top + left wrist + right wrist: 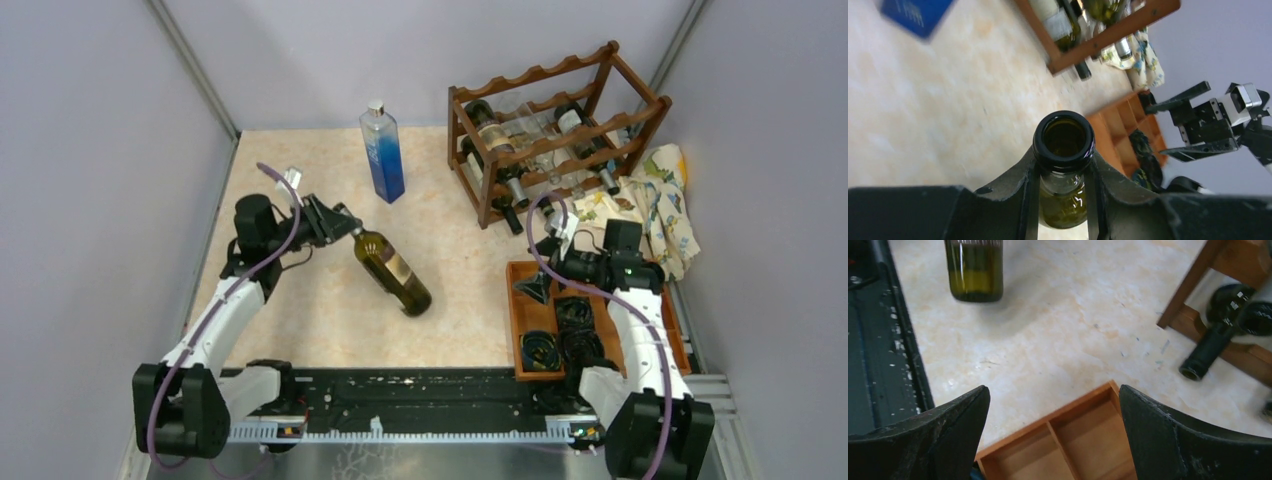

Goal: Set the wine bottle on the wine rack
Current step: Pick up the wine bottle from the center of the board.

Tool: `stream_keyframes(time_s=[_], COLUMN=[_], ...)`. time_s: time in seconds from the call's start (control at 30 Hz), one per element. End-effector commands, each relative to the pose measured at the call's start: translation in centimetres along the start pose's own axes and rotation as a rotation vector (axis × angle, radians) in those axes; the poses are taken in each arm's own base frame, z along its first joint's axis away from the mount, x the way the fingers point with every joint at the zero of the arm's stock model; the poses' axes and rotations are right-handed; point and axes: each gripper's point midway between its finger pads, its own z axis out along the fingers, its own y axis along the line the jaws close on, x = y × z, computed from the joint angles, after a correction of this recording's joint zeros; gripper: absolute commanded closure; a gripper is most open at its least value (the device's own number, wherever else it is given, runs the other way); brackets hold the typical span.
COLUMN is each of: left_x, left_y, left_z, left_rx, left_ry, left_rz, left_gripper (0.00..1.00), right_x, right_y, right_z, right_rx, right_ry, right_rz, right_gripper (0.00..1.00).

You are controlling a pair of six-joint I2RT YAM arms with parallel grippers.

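A dark green wine bottle point(392, 272) with a pale label is held slanted over the table's left half, its neck toward my left gripper point(340, 224). That gripper is shut on the neck just below the open mouth point(1064, 136), with its fingers point(1013, 185) on both sides. The bottle's base point(975, 271) points toward the front edge; I cannot tell whether it touches the table. The dark reddish-brown wine rack point(556, 125) stands at the back right and holds several bottles. My right gripper point(534, 280) is open and empty above the wooden tray, far from the bottle.
A tall blue bottle point(383, 152) stands at the back centre. A flat wooden compartment tray point(521, 318) with dark coiled items lies at the front right. A patterned cloth point(662, 200) lies right of the rack. A bottle neck point(1205, 352) sticks out of the rack's lowest tier.
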Motion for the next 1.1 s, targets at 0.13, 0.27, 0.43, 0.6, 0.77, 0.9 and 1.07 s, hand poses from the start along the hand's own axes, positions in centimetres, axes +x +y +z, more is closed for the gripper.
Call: stream_keyframes(time_s=[0.13, 0.27, 0.43, 0.6, 0.77, 0.9, 1.07], left_x=[2.1, 2.9, 3.1, 2.7, 2.5, 2.2, 1.6], left_y=[-6.5, -7.7, -8.2, -8.8, -10.2, -11.2, -12.4], left_z=[-1.9, -2.0, -1.5, -0.6, 0.6, 1.3, 1.8], left_rx=[0.198, 0.230, 0.228, 0.214, 0.202, 0.218, 0.240], left_ry=[-0.182, -0.244, -0.326, -0.394, -0.439, -0.476, -0.518], left_rz=[-0.243, -0.295, -0.356, -0.397, -0.417, -0.462, -0.497], left_gripper=[1.00, 1.00, 1.00, 1.00, 1.00, 1.00, 1.00], right_x=[-4.6, -6.2, -8.9, -10.6, -8.9, -6.8, -4.5], right_y=[3.7, 5.5, 8.0, 9.3, 8.8, 7.6, 7.4], right_z=[1.6, 2.5, 4.3, 5.7, 7.3, 8.2, 8.8], right_rx=[-0.202, -0.290, -0.382, -0.412, -0.335, -0.248, -0.226], right_ry=[0.031, 0.097, 0.179, 0.214, 0.286, 0.338, 0.375], right_rz=[-0.008, 0.014, 0.040, 0.117, 0.118, 0.101, 0.100], right_gripper=[0.02, 0.02, 0.02, 0.02, 0.02, 0.02, 0.02])
